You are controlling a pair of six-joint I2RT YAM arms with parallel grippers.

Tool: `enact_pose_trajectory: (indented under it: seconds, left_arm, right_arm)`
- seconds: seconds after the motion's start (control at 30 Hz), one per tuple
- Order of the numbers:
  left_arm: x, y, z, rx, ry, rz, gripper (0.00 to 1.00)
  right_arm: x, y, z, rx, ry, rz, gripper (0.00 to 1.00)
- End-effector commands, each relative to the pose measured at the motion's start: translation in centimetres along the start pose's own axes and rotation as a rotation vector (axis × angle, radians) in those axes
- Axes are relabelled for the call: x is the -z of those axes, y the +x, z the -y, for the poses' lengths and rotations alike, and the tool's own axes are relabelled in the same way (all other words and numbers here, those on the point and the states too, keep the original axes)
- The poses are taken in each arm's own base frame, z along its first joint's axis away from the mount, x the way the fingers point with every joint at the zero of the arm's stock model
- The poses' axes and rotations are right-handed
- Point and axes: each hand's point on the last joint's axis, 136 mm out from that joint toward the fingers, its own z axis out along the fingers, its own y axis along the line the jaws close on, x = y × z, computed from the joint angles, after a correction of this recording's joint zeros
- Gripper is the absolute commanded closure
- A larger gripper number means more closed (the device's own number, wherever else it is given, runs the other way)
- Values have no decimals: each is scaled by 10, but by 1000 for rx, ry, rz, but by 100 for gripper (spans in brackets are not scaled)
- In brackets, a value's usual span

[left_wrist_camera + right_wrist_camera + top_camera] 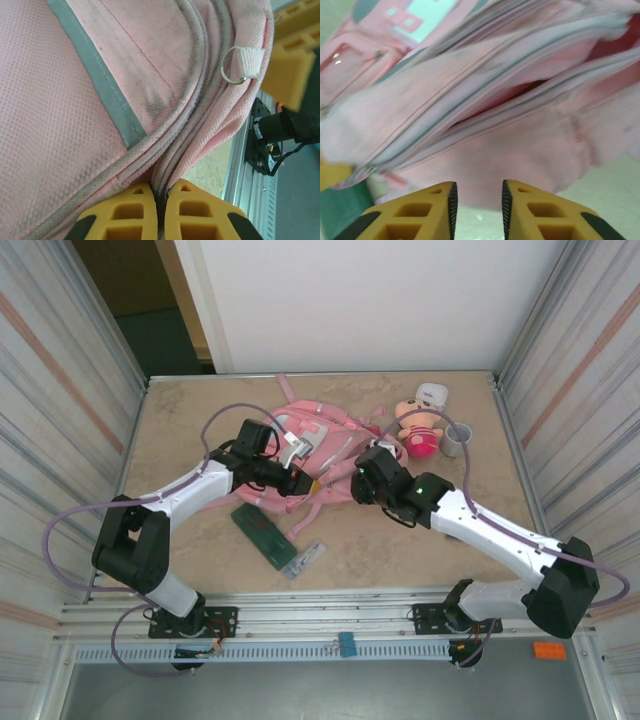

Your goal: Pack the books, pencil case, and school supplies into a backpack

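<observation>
Looks like the bag-opening step, imo; no packing visibly under way. The backpack (315, 435) lies mid-table, a bit to the far side. The left gripper (303, 481) is on its near-left edge. In the wrist view that left gripper (159, 210) has its jaws pinched tight on the zip seam, w/ fabric squeezed between the yellow fingers (120, 215). The right gripper (355, 478) is at the bag's near-right side. Its own wrist view shows the right gripper (477, 202) w/ jaws apart, nothing between them, facing a zip mouth that gapes a little, reddish lining inside.

The pencil case (265, 535) and the pen-like item (303, 560) lie on the table near-left of the bag, just beside each other.

Next, prob: widen that mouth. Left lifts the seam, right takes the opposite lip or fetches the case. The case is long, so the gap needs to be generous.

Hard to make out:
- The right wrist view is blurred, so can't say how far the zip runs.
- The bag's inside is hidden, so can't tell if anything's in already.
- From above, both arms cover the bag's near edge.
</observation>
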Motion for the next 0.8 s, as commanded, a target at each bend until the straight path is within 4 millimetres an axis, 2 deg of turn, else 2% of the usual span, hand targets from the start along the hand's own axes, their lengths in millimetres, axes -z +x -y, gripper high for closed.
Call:
enact_pose_trajectory:
  seconds: [0.0, 0.13, 0.3, 0.47, 0.67, 0.7, 0.77]
  left_arm:
    - [14, -25, 26, 74, 101, 72, 100]
    - [13, -27, 27, 158, 121, 48, 100]
    - [13, -30, 32, 189, 154, 27, 100]
    - [13, -34, 35, 193, 186, 28, 100]
    - [11, -29, 35, 196, 195, 11, 100]
    - [12, -29, 36, 194, 195, 10, 100]
    - [12, -27, 35, 193, 192, 8, 100]
  right_arm:
    - [6, 7, -30, -21, -119, -3, 56]
    - [-2, 9, -48, -45, -119, 15, 51]
    - [-23, 10, -57, -58, -71, -12, 53]
    - [-38, 6, -55, -40, -4, -4, 55]
    - [-37, -13, -43, -6, 78, 65, 54]
    - [-37, -15, -40, -2, 87, 70, 56]
    - [-37, -19, -34, -1, 98, 67, 67]
